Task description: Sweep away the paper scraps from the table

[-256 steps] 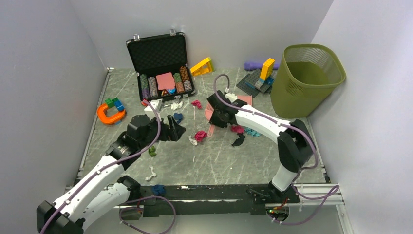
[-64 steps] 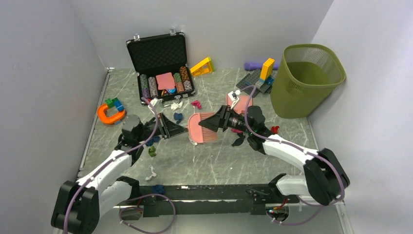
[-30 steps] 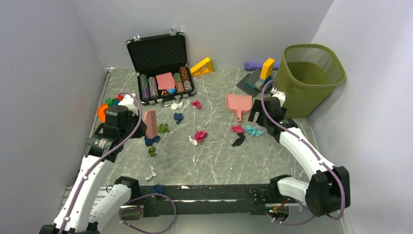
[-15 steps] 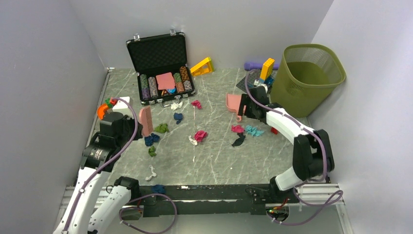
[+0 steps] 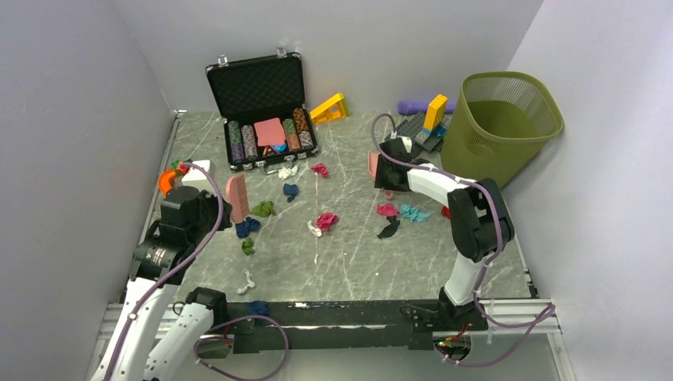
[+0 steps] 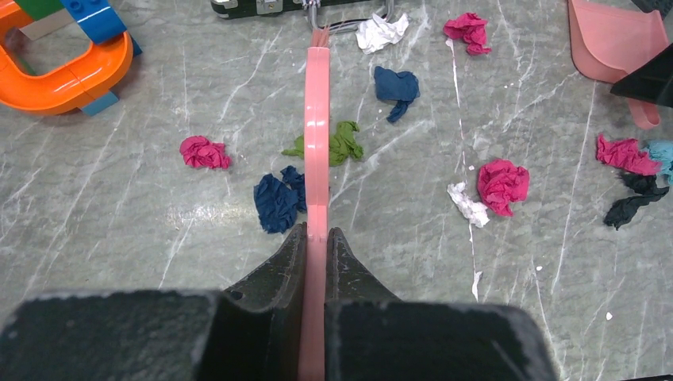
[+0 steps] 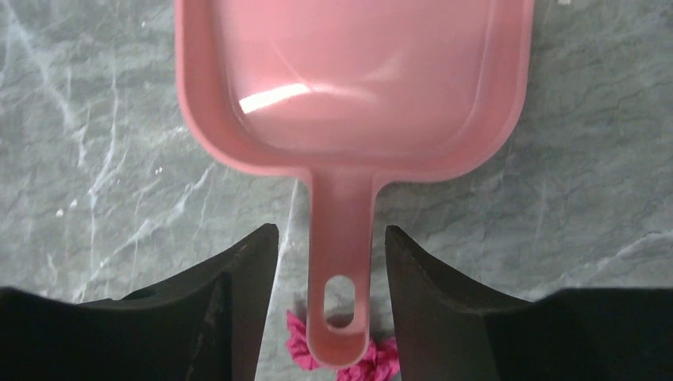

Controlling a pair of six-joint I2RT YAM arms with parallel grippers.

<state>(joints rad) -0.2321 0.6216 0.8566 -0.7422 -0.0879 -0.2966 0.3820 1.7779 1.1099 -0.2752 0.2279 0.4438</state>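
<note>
Many paper scraps (image 6: 502, 181) lie scattered over the middle of the table (image 5: 349, 262). The left gripper (image 6: 316, 238) is clamped on a pink brush (image 6: 317, 119) near them. The right gripper (image 7: 332, 234) has its jaws apart on either side of the handle of a pink dustpan (image 7: 357, 79), not gripping it.

— Where do the small crumpled paper scraps (image 5: 326, 221) lie?
— Loose all over the flat grey-green marble-patterned table (image 5: 357, 262); a white wad (image 6: 381, 32) and a magenta wad (image 6: 468, 28) lie farthest back; a navy wad (image 6: 397, 83) lies just nearer.
— And mid-table?
— A green wad (image 6: 341, 143) near a darker navy clump (image 6: 278, 198); a large magenta ball (image 6: 502, 182) just beside a white strip (image 6: 468, 205); a teal wad (image 5: 411, 213) and a black twist (image 5: 389, 228) lie at the right.
</note>
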